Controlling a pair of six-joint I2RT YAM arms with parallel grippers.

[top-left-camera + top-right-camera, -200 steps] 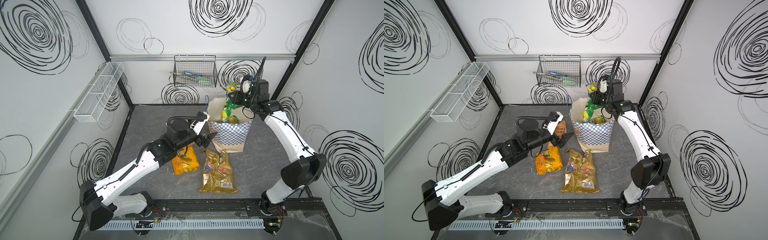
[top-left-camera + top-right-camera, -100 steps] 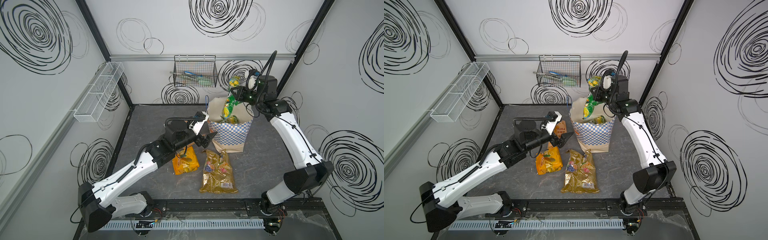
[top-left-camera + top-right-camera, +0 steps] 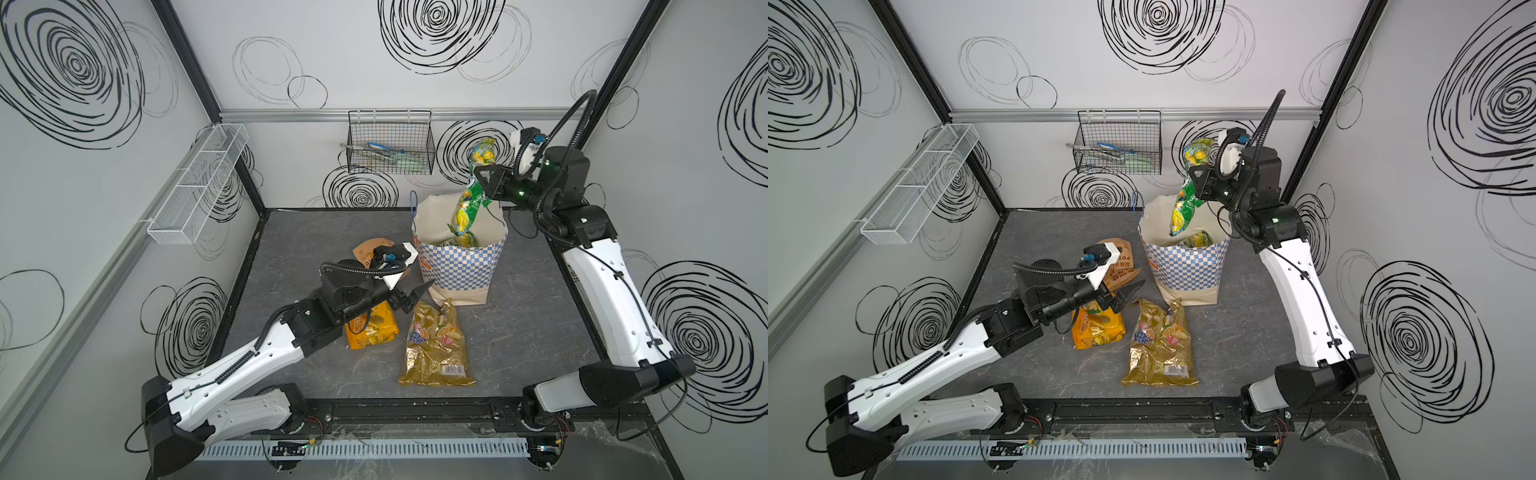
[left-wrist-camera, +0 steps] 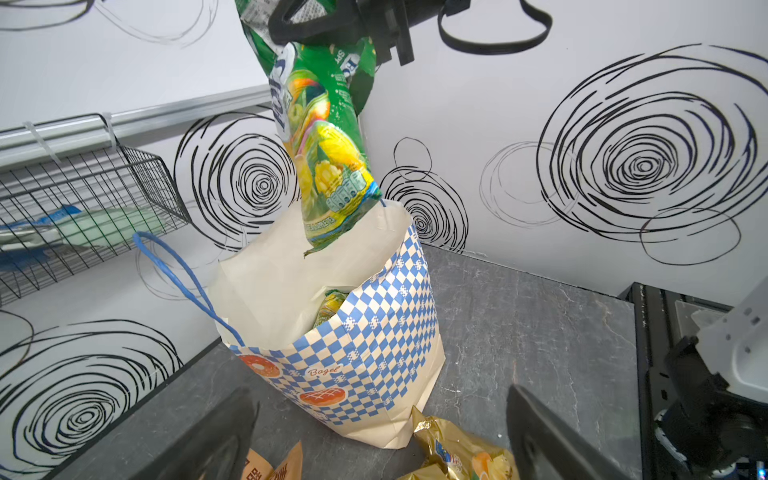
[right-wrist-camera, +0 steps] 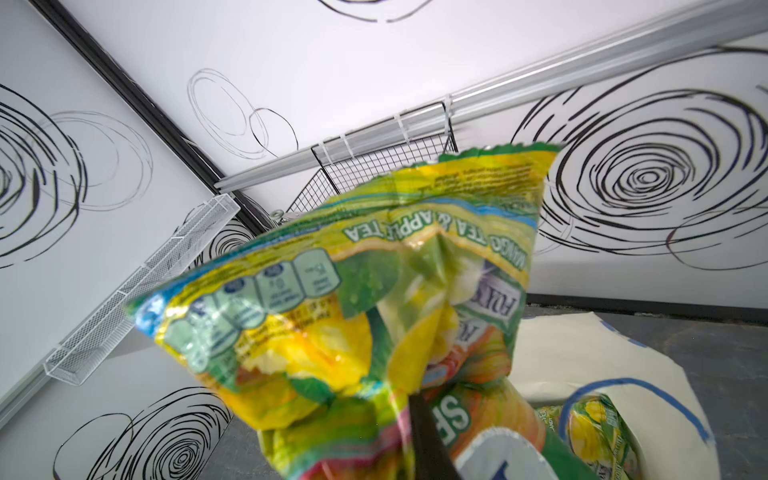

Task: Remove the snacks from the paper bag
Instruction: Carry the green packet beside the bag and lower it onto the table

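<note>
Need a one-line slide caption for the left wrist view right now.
Right gripper holds a green candy bag over the open paper bag; another packet sits inside.

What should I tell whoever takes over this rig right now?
Right gripper: shut on a green crinkly foil candy packet, lifted above the tall cream paper bag with the blue checkered band; its lower end hangs at the bag's mouth.
Left gripper: open, empty, low beside the bag's front.
Done: gold foil packet with fruit pictures, orange-yellow foil packet and tan-orange bag lie on the table.
Left: set the green packet down; at least one more green-yellow packet lies inside the bag.
</note>
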